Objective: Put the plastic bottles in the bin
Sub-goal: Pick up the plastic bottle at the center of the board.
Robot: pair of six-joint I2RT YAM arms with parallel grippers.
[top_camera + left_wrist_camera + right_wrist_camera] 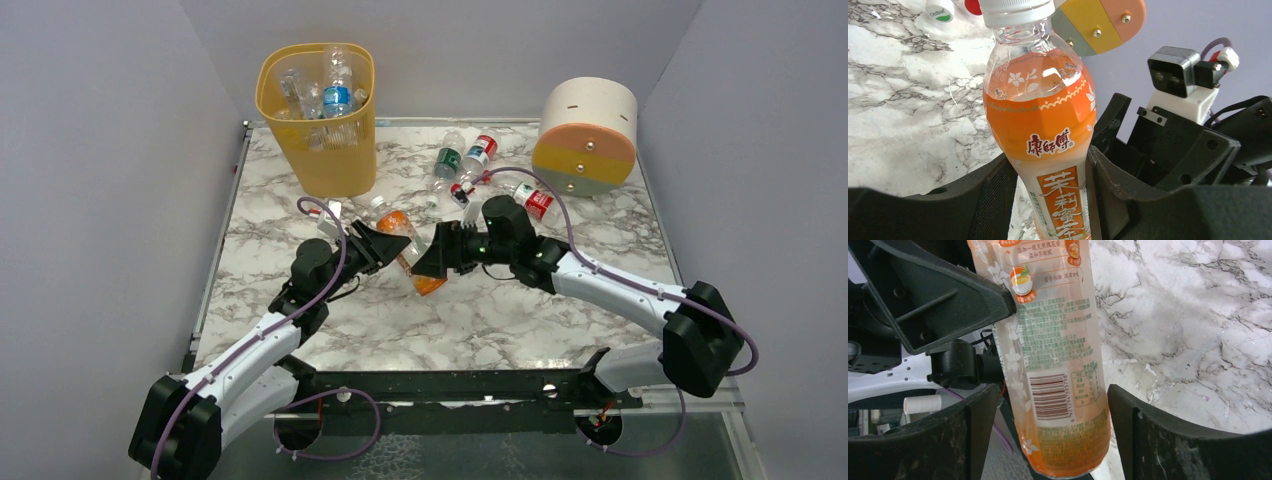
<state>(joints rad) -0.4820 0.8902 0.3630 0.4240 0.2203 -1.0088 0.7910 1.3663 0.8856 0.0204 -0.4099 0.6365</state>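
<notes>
An orange-labelled bottle (405, 245) with a white cap hangs above the middle of the table, held between both arms. My left gripper (392, 240) is shut on its middle; in the left wrist view (1048, 200) both pads press the bottle (1040, 115). My right gripper (428, 264) is open around the bottle's base (1058, 340), its jaws (1048, 440) standing a little off each side. The yellow-orange bin (330, 160) stands at the far left with several bottles (337, 95) inside. More bottles (447, 160) lie at the far middle, red-labelled ones (480, 150) among them.
A round white, orange and grey drum (585, 135) stands at the far right, just behind the loose bottles. Grey walls close in the table on three sides. The right arm's wrist (1173, 150) is close beside my left gripper.
</notes>
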